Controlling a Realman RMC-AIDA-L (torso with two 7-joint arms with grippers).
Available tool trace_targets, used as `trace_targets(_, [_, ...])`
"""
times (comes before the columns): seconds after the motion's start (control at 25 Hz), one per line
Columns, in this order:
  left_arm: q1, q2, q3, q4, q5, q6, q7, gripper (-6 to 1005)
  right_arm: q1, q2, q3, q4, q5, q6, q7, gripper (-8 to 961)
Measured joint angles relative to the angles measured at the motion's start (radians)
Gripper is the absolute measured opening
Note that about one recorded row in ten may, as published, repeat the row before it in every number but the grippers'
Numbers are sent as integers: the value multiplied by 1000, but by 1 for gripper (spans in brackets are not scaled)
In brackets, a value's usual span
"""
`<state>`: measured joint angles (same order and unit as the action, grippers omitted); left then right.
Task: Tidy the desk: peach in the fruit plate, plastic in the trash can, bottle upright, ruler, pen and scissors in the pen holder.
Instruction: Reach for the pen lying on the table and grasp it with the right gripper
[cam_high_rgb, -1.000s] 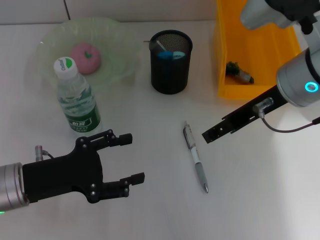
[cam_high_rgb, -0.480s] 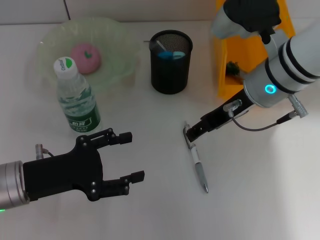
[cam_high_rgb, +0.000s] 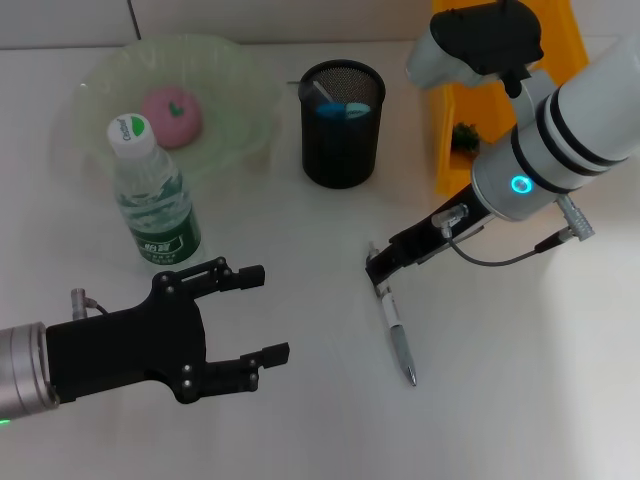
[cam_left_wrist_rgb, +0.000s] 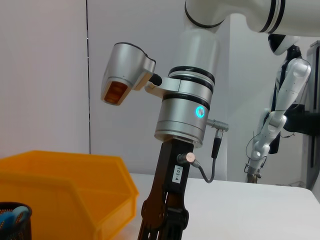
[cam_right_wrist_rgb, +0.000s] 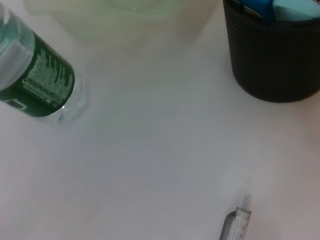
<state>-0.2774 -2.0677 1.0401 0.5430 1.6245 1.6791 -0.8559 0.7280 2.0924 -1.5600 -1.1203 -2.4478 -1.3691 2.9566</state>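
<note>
A grey-and-white pen (cam_high_rgb: 396, 325) lies on the white desk; its clip end also shows in the right wrist view (cam_right_wrist_rgb: 237, 224). My right gripper (cam_high_rgb: 381, 268) is low over the pen's upper end. The black mesh pen holder (cam_high_rgb: 342, 122) stands behind it with blue items inside. The water bottle (cam_high_rgb: 154, 196) stands upright beside the green fruit plate (cam_high_rgb: 235, 75), which holds the pink peach (cam_high_rgb: 172, 114). My left gripper (cam_high_rgb: 270, 313) is open and empty at the near left, off the desk's things.
A yellow bin (cam_high_rgb: 505, 100) stands at the back right behind the right arm, with a dark scrap (cam_high_rgb: 465, 135) in it. The holder (cam_right_wrist_rgb: 280, 60) and the bottle (cam_right_wrist_rgb: 37, 75) show in the right wrist view. The bin (cam_left_wrist_rgb: 65, 185) shows in the left wrist view.
My right arm has swung left and down from beside the yellow bin to the pen's upper end. The left arm, the pen and the other things have not moved.
</note>
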Motion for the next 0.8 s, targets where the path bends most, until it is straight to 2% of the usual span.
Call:
trace_targets(0.52, [8, 0, 0, 1, 0, 6, -2, 803, 31, 0, 0, 98, 20, 69, 1, 470])
trace_targets(0.8, [9, 0, 0, 1, 0, 7, -1, 803, 49, 0, -3, 132, 30, 97, 2, 440])
